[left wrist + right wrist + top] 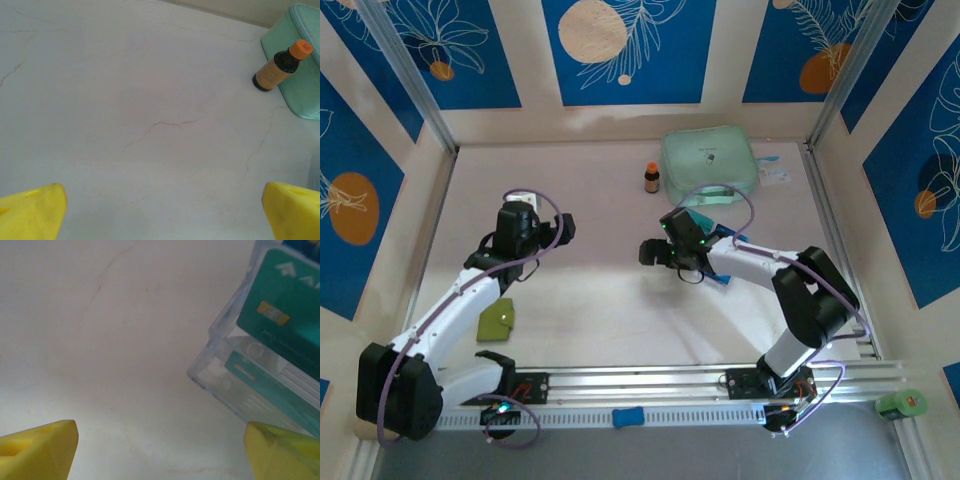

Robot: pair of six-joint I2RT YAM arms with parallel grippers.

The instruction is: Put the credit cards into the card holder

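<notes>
The teal credit cards (pixel 282 300) lie in a clear plastic tray (pixel 220 371) at the right of the right wrist view; one card shows a gold chip, and another (pixel 272 387) sits lower in the tray. From above, a teal card (pixel 701 222) peeks out beside the right arm. My right gripper (pixel 161 440) (pixel 658 250) is open over bare table just left of the tray. The olive-green card holder (pixel 497 319) lies folded near the left arm. My left gripper (pixel 162 210) (pixel 542 226) is open above bare table, holding nothing.
A mint-green zip case (pixel 708 165) (pixel 300 75) sits at the back with a small brown bottle with an orange cap (pixel 651 178) (pixel 280 67) beside it. A metal rail (pixel 650 385) runs along the near edge. A green roll (pixel 902 404) lies at the bottom right.
</notes>
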